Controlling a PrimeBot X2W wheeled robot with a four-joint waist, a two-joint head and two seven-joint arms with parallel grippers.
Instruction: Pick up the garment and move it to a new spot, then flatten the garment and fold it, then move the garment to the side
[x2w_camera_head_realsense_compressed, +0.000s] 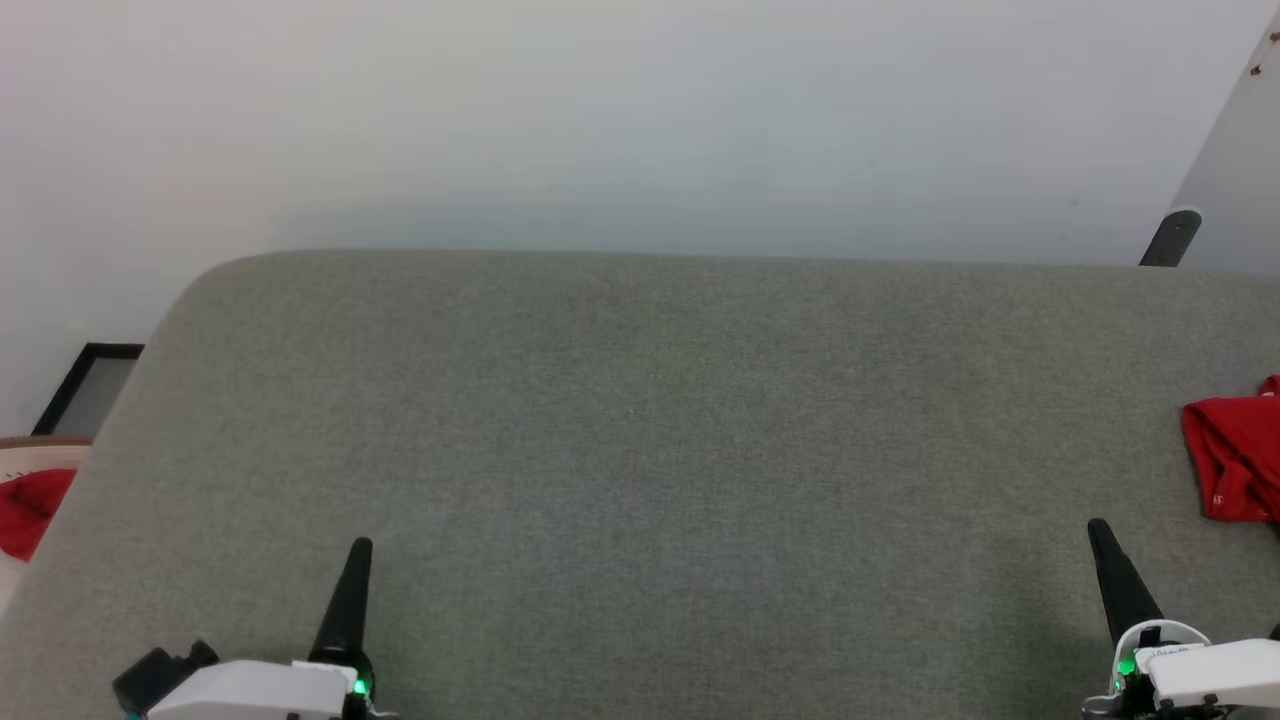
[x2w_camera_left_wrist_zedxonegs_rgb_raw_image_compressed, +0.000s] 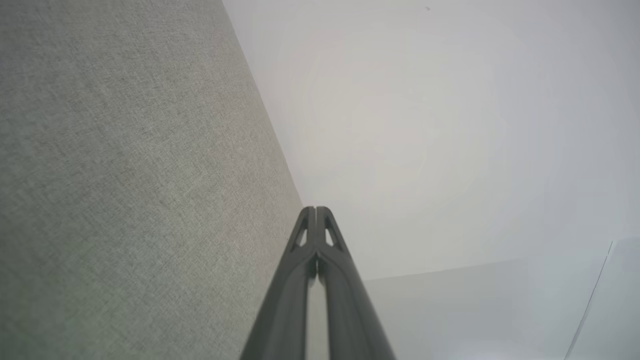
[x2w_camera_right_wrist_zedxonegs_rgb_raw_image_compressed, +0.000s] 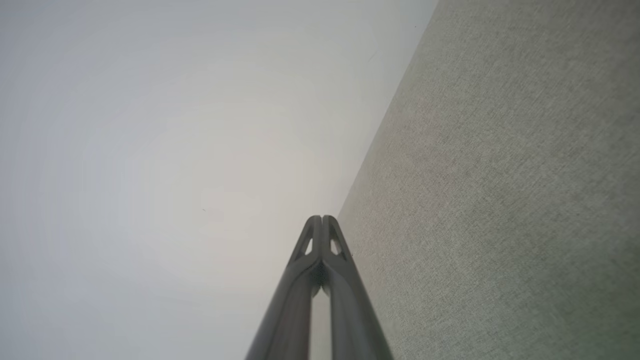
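Shirt: the shirt (x2w_camera_head_realsense_compressed: 1235, 460) lies bunched at the frame's right edge on the grey cushion (x2w_camera_head_realsense_compressed: 640, 450).
Left gripper (x2w_camera_left_wrist_zedxonegs_rgb_raw_image_compressed: 316, 212): pressed together, empty.
Right gripper (x2w_camera_right_wrist_zedxonegs_rgb_raw_image_compressed: 322, 220): pressed together, empty.
Progress: either moved aside already or untouched; cannot tell.

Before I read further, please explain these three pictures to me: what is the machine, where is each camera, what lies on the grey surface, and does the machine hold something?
This is a wheeled robot with two arms. The wide picture comes from a camera on its head, looking down at a grey fabric surface. The left gripper and the right gripper are the dark points at the bottom. The other two pictures come from cameras on the wrists, looking along each gripper's fingers; there the fingers are pressed together with nothing between them. The folded red garment lies at the surface's right edge, partly cut off. A red cloth scrap lies beyond the left edge.
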